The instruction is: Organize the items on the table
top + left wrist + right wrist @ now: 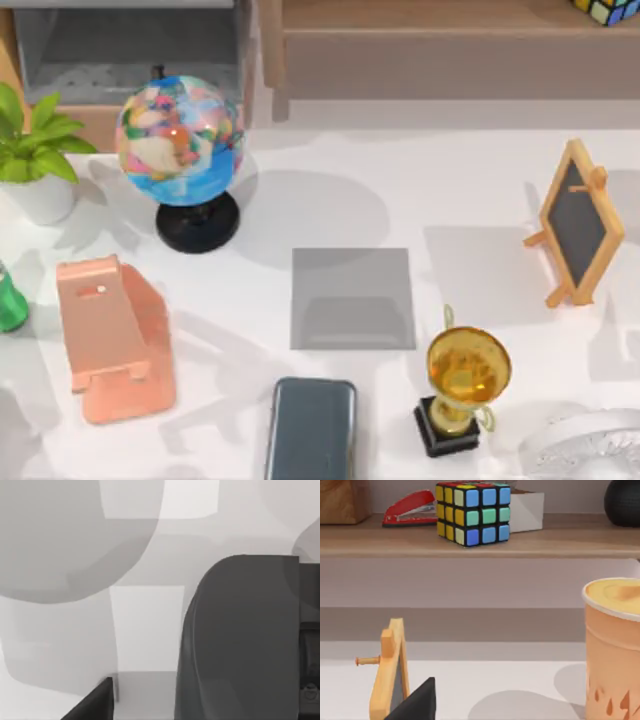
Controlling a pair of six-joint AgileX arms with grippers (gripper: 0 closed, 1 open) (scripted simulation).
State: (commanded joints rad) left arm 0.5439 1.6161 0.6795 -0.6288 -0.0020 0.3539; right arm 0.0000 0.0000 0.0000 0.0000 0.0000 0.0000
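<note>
The smartphone (pixel 311 428) lies flat on the white bench (pixel 470 200) at the near edge, a little left of centre, its long side running near to far. Just beyond its far end sits a flat grey square mat (pixel 352 298), close to it but apart. To the right of the smartphone stands a gold trophy (pixel 465 385) on a black base, and to its left a pink phone stand (pixel 112 335).

Farther back on the left are a colourful globe (pixel 180 140) on a black foot and a potted plant (pixel 35 150); a green object (pixel 10 300) pokes in at the left edge. On the right side a small wooden-framed chalkboard (pixel 578 222) stands upright, and a white round object (pixel 590 445) sits at the near right corner. The wooden shelf (pixel 440 40) runs along the far side with a puzzle cube (pixel 472 512), a red stapler (pixel 410 509) and a white box (pixel 526 511) on it. An orange paper cup (pixel 614 645) stands on the bench near the chalkboard.

My left wrist view has a large dark grey rounded shape (pixel 240 640) over the white surface; I cannot tell what it is. I cannot tell whether my left or right gripper is clenched or released.
</note>
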